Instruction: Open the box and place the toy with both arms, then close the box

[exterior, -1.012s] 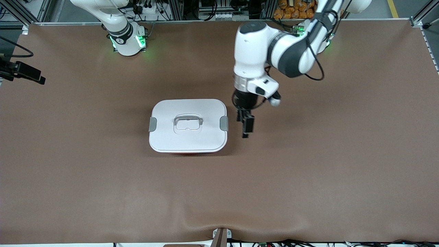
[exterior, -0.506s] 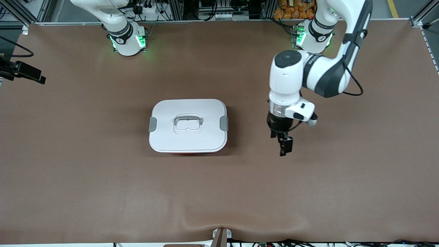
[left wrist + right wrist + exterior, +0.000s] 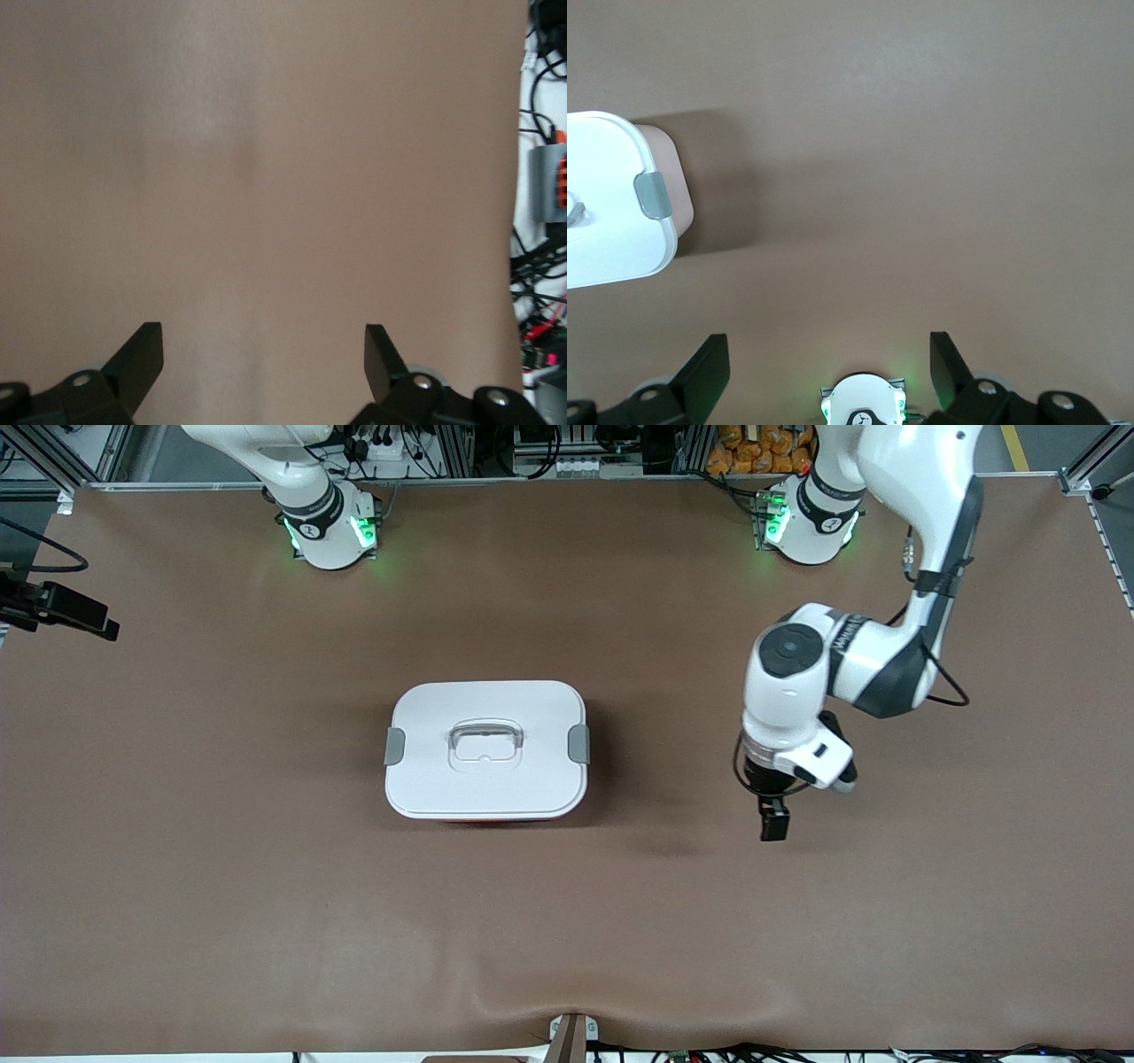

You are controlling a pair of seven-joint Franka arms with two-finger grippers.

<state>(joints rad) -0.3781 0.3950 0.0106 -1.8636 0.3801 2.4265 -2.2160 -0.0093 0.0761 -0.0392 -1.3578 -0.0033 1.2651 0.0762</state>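
Box [image 3: 485, 749] sits mid-table, lid on and clips down, no toy in sight, left gripper [image 3: 773, 820] spread over bare table, right gripper [image 3: 828, 367] spread too, so looks nearly finished.

The rounded pink plastic box [image 3: 485, 749] with its white lid [image 3: 485, 717] on sits mid-table, well apart from the left gripper [image 3: 773, 821], which hangs over bare brown table [image 3: 930, 886] toward the left arm's end.
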